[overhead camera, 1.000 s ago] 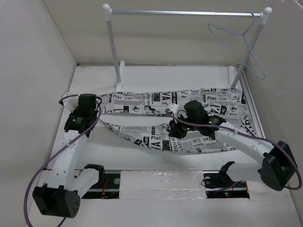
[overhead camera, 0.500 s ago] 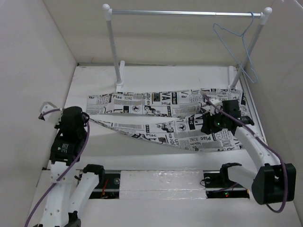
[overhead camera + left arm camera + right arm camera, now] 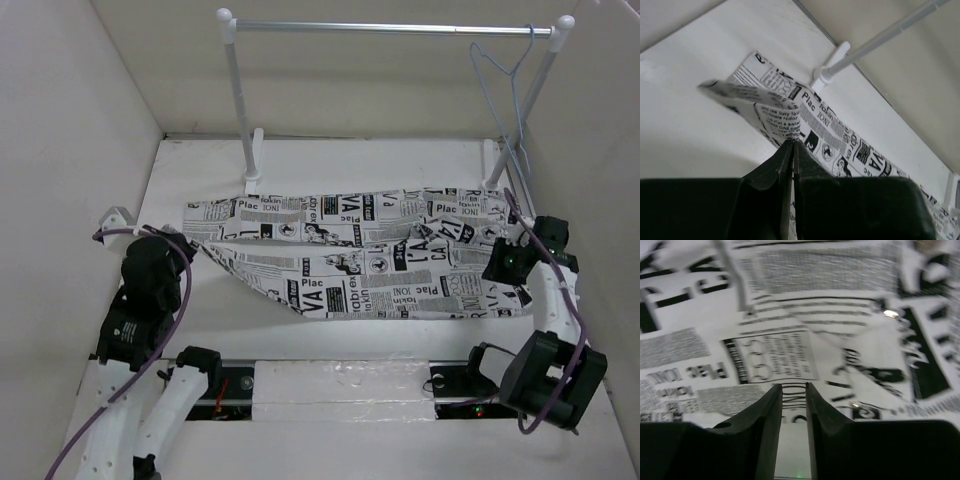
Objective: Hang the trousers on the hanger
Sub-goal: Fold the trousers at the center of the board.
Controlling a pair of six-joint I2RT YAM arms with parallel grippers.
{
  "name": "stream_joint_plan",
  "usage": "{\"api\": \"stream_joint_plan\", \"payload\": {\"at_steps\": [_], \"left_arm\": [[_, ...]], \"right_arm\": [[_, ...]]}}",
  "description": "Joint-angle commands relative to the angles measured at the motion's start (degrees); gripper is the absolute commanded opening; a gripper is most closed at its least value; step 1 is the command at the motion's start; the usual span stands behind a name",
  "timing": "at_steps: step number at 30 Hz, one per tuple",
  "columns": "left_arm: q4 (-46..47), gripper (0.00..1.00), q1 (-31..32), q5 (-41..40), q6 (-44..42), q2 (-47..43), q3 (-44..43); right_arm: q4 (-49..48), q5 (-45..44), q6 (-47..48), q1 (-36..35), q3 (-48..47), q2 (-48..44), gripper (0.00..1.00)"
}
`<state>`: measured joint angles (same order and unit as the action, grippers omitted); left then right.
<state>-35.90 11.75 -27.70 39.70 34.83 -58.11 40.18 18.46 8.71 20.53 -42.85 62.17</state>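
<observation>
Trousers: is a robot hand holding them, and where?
Yes. The left hand pinches the trousers at the end of one leg. The right hand is at the other end; its grip is unclear.

White trousers (image 3: pixel 370 270), black newsprint pattern

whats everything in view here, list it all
trousers: one, white with black newspaper print, spread across the table
hanger: one, pale blue-grey wire, hung at the rack's right end
rack: one, white posts and silver bar, far side of the table
table: one, white, under everything
cables: two, purple, one along each arm
arms: two, white and black, bases at the near edge
left gripper: one, black, shut on a trouser leg end
right gripper: one, black, slightly open at the trousers' right end
</observation>
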Motion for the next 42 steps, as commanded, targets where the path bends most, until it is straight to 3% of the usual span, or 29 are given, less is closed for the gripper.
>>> {"api": "stream_joint_plan", "payload": {"at_steps": [1, 2, 3, 5, 8, 13, 31, 34, 38, 39, 42], "left_arm": [[-1.1, 0.0, 1.87, 4.31, 1.25, -4.31, 3.87], [-0.93, 0.0, 2.75, 5.19, 1.86, -5.2, 4.75], [-2.84, 0.0, 5.63, 4.86, 2.74, -5.73, 5.45], [-3.65, 0.0, 7.32, 2.74, 3.36, -6.18, 5.02], [-3.12, 0.0, 9.42, -1.11, 0.55, -6.62, 2.92], [-1.81, 0.0, 13.21, -3.76, -0.5, -6.17, 0.54], [-0.57, 0.0, 14.44, -9.65, -2.62, -4.33, -0.07], [-1.1, 0.0, 14.44, -10.7, -2.18, -3.89, -0.34], [-1.28, 0.0, 14.44, -12.46, -2.17, -3.1, -0.08], [-0.93, 0.0, 14.44, -13.42, -2.35, -3.01, 0.1], [-0.4, 0.0, 14.44, -17.19, -4.28, -2.14, -1.03]], "right_arm": [[2.18, -8.16, 1.12, 7.48, -3.37, 3.2, 0.32], [2.18, -11.83, 2.0, 9.42, -4.34, 4.87, 0.41], [4.27, -7.52, 1.84, 17.53, -7.48, 8.72, 0.48], [4.73, -6.77, 0.78, 20.16, -10.13, 9.8, 0.49], [7.18, -13.43, -0.89, 24.52, -13.04, 11.65, 0.51], [9.03, -19.69, -3.34, 32.19, -10.51, 12.8, 0.52], [-12.75, -2.74, -6.34, 34.83, 2.59, 17.8, 0.53], [-14.87, -1.76, -5.64, 34.84, 2.42, 20.61, 0.49], [-16.1, -1.94, -5.72, 34.84, 2.24, 22.03, 0.24], [-15.41, -2.11, -5.81, 34.84, 1.98, 21.68, 0.1], [-11.81, -3.77, -5.02, 34.84, -0.64, 18.43, 0.02]]}}
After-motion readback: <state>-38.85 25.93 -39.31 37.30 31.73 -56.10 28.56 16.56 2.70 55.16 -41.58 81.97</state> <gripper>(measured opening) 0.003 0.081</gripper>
